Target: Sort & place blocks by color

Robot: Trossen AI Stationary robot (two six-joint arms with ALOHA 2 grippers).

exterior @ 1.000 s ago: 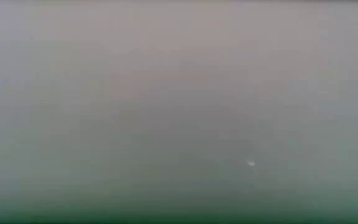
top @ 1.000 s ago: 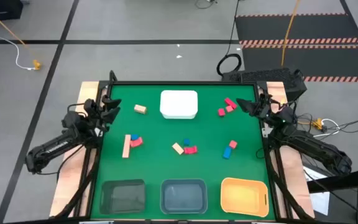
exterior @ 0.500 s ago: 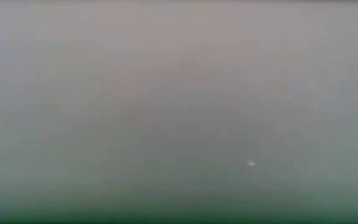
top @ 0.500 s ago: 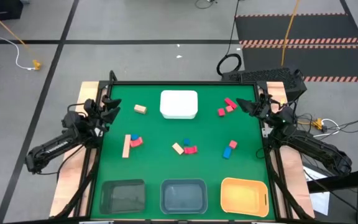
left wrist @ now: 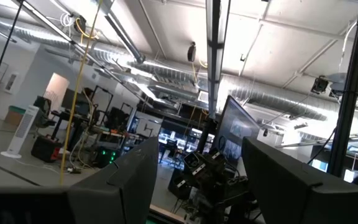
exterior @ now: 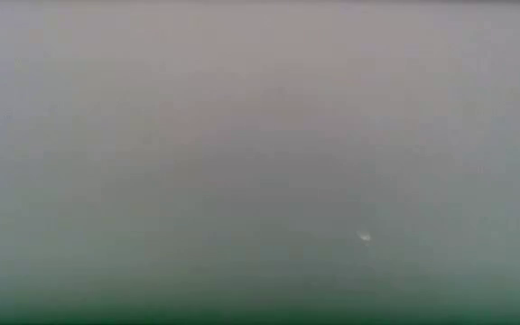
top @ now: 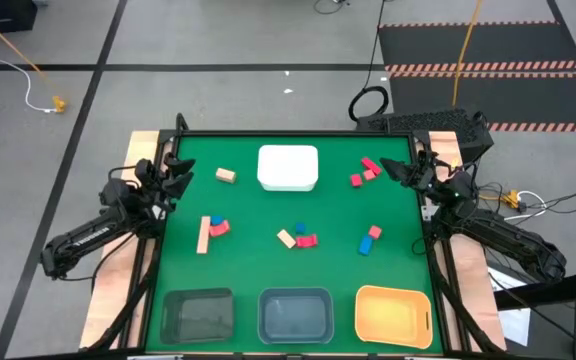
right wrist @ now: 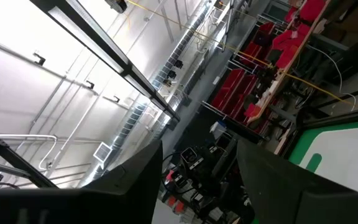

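The blocks lie scattered flat on the green table in the high view. A tan cube (top: 226, 175) sits far left. A tan bar (top: 204, 235) lies with a red block (top: 219, 228) and a small blue one. A tan, blue and red group (top: 299, 237) is at the middle. Red blocks (top: 366, 171) lie far right, and a red (top: 375, 232) and blue block (top: 365, 245) lie nearer. My left gripper (top: 181, 170) is open at the table's left edge. My right gripper (top: 389, 170) is open at the right edge, near the red blocks. Neither touches anything.
A white tray (top: 288, 168) stands at the far middle of the table. Along the near edge stand a dark grey bin (top: 197, 314), a grey-blue bin (top: 295, 314) and a yellow-orange bin (top: 392, 315). The low view shows only grey blur.
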